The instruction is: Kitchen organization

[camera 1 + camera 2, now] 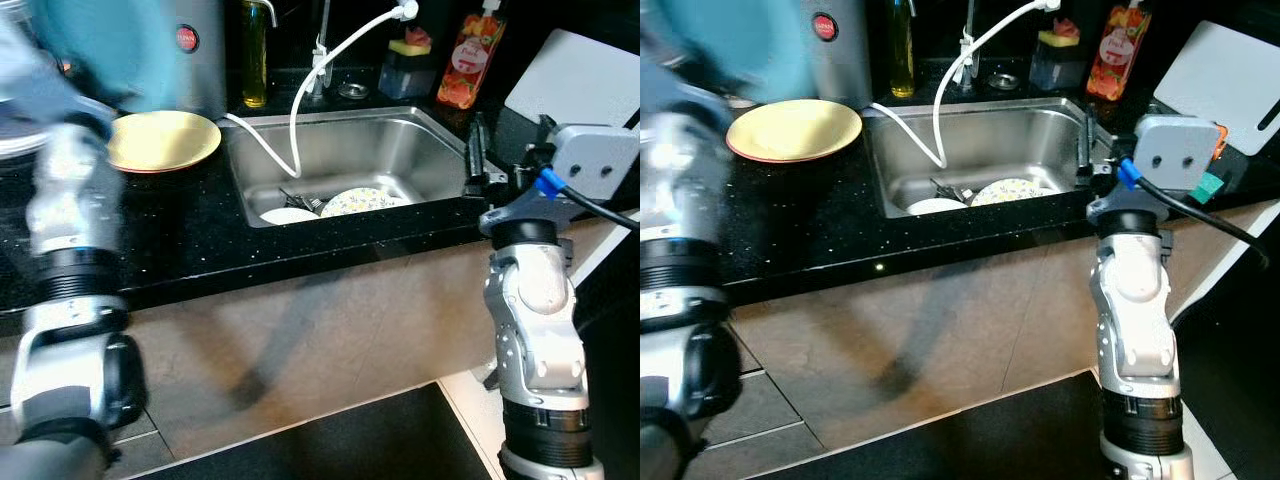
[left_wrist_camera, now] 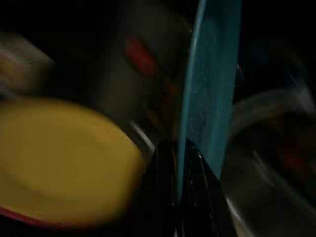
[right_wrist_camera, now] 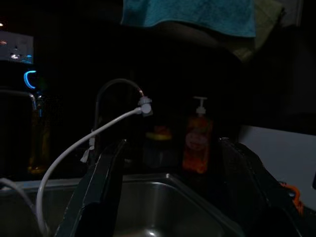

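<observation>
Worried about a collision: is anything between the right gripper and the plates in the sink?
Nothing visible. The right gripper, open, hovers at the sink's right rim; the plates lie at the basin's front. The white hose hangs farther left.

Nothing really readable here.
The orange soap bottle (image 1: 471,60) at the worktop's back edge has a label, and the steel canister (image 1: 196,50) a red badge; both too blurry.

Blurred left arm, cropped plate

The teal plate (image 1: 95,45) runs off the picture's top edge; the left end effector (image 2: 178,163) and yellow plate (image 2: 59,158) smear with motion; sink dishes (image 1: 330,205) overlap.
</observation>
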You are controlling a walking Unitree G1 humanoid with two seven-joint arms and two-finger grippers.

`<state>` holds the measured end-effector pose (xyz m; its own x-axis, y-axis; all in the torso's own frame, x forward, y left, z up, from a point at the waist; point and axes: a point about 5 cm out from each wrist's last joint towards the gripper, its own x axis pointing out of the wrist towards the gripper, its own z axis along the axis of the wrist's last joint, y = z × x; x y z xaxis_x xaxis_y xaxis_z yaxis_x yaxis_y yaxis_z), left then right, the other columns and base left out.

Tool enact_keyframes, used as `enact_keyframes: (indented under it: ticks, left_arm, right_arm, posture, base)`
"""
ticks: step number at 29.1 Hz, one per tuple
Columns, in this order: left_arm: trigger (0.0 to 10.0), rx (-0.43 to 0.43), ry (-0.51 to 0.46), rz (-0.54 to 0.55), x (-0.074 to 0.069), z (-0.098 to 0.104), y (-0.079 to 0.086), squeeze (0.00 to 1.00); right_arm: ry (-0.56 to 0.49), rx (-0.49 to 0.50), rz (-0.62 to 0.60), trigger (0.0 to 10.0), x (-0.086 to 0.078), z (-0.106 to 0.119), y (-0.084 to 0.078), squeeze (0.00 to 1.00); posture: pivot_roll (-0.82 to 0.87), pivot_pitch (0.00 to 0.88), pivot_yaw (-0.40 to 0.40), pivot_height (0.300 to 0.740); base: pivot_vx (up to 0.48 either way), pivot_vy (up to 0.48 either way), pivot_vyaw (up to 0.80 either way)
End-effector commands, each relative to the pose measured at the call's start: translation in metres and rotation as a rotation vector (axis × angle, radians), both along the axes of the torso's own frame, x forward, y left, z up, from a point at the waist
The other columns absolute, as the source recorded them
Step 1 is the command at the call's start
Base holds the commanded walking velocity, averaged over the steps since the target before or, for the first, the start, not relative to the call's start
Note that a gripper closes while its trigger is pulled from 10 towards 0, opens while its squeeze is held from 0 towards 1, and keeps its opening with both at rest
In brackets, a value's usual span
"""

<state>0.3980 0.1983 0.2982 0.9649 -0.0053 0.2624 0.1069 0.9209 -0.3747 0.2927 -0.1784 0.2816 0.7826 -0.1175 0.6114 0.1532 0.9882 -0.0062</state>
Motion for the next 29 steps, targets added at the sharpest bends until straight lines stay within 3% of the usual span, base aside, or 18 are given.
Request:
enact_keyframes:
  ticks: [1,3,5,8,9,11,12,15,16,17,18,22,23,25,29]
  left_arm:
    - [10.0,-0.014,0.059,-0.074,0.005,-0.008,-0.015,0.00]
    - [10.0,-0.052,0.110,-0.115,0.010,-0.021,-0.028,0.00]
    - [10.0,-0.035,0.170,-0.108,0.013,-0.038,-0.041,0.00]
    - [10.0,-0.037,0.188,-0.130,0.013,-0.049,-0.051,0.00]
    - [10.0,-0.043,0.169,-0.142,0.012,-0.052,-0.056,0.69]
    - [10.0,-0.050,0.149,-0.160,0.010,-0.054,-0.062,0.69]
    - [10.0,-0.078,0.092,-0.158,0.008,-0.049,-0.062,1.00]
    - [10.0,-0.181,-0.062,-0.151,0.002,-0.033,-0.058,1.00]
    - [10.0,-0.200,-0.244,-0.257,-0.011,-0.005,-0.053,0.11]
    - [10.0,-0.197,-0.296,-0.288,-0.016,0.002,-0.052,0.11]
    - [10.0,-0.193,-0.327,-0.297,-0.019,0.008,-0.047,0.00]
    - [10.0,-0.185,-0.339,-0.275,-0.019,0.012,-0.037,0.00]
    - [10.0,-0.185,-0.317,-0.159,-0.017,0.014,-0.015,0.00]
    - [10.0,-0.141,-0.294,-0.046,-0.015,0.011,0.000,0.00]
    - [10.0,-0.069,-0.233,0.045,-0.014,0.001,0.009,0.00]
  right_arm:
    - [-0.003,0.002,-0.016,10.0,-0.003,0.000,-0.002,0.00]
    - [0.000,0.003,-0.018,10.0,-0.004,0.000,-0.002,0.00]
    - [0.003,0.008,-0.013,10.0,-0.005,-0.001,-0.002,0.00]
    - [0.006,0.012,-0.008,10.0,-0.005,-0.002,-0.001,0.00]
    - [0.007,0.011,0.000,10.0,-0.005,-0.002,0.001,0.00]
    - [0.008,0.010,0.010,10.0,-0.004,-0.001,0.004,0.00]
    - [0.008,0.011,0.017,10.0,-0.004,-0.001,0.004,0.00]
    - [0.009,0.010,0.027,10.0,-0.004,-0.001,0.005,0.00]
    - [0.020,0.017,0.041,10.0,-0.002,-0.003,0.007,0.00]
    - [0.023,0.019,0.046,10.0,-0.001,-0.003,0.007,0.00]
    - [0.025,0.020,0.054,10.0,0.000,-0.004,0.009,0.00]
    - [0.024,0.018,0.064,10.0,0.001,-0.003,0.011,0.00]
    - [0.032,0.016,0.077,10.0,0.001,-0.005,0.014,0.00]
    - [0.040,0.011,0.083,10.0,0.001,-0.006,0.014,0.00]
    - [0.042,0.011,0.082,10.0,0.002,-0.006,0.013,0.00]
  posture:
    - [-0.12,0.000,0.017,0.740]
    - [-0.12,0.000,0.017,0.740]
    - [-0.13,0.000,0.023,0.740]
    - [-0.14,0.000,0.022,0.740]
    - [-0.14,0.000,0.022,0.740]
    - [-0.14,0.000,0.022,0.740]
    - [-0.14,0.000,0.016,0.740]
    - [-0.13,0.000,0.014,0.740]
    - [-0.12,0.000,0.002,0.740]
    - [-0.12,0.000,0.002,0.740]
    - [-0.11,0.000,0.002,0.740]
    - [-0.11,0.000,-0.003,0.740]
    - [-0.10,0.000,-0.010,0.740]
    - [-0.10,0.000,-0.013,0.740]
    - [-0.10,0.000,-0.014,0.740]
  base:
    - [0.000,0.000,0.00]
    - [0.000,0.000,0.00]
    - [0.000,0.000,0.00]
    - [0.000,0.000,0.00]
    - [0.000,0.000,0.00]
    - [0.000,0.000,0.00]
    - [0.000,0.000,0.00]
    - [0.000,0.000,0.00]
    - [0.000,0.000,0.00]
    - [0.000,0.000,0.00]
    - [0.000,0.000,0.00]
    - [0.000,0.000,0.00]
    - [0.000,0.000,0.00]
    - [0.000,0.000,0.00]
    - [0.000,0.000,0.00]
